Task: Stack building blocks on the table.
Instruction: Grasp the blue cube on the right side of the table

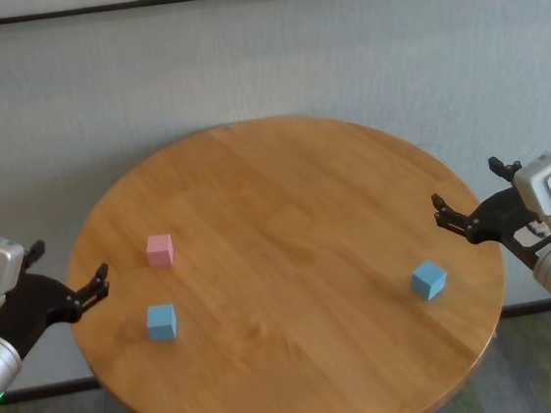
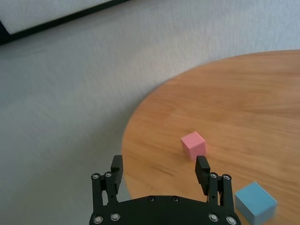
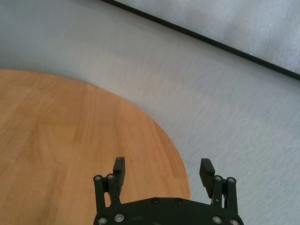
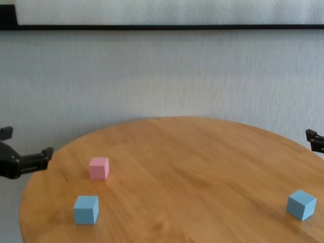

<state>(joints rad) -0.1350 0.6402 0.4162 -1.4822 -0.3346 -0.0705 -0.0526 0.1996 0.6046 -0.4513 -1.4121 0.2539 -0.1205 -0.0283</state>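
Three building blocks lie apart on the round wooden table (image 1: 285,205). The pink cube (image 1: 160,249) (image 2: 193,145) (image 4: 98,167) sits at the left, with a light blue cube (image 1: 161,322) (image 2: 254,201) (image 4: 85,209) just nearer to me. A second light blue cube (image 1: 428,279) (image 4: 301,204) rests near the right edge. My left gripper (image 1: 65,268) (image 2: 159,165) hovers open at the table's left rim, short of the pink cube, holding nothing. Over the right rim my right gripper (image 1: 469,186) (image 3: 162,165) is also open and empty, a little beyond the right blue cube.
Grey carpet (image 1: 270,59) surrounds the table, and a dark baseboard strip (image 4: 162,27) runs along the far wall. Nothing else stands on the wood.
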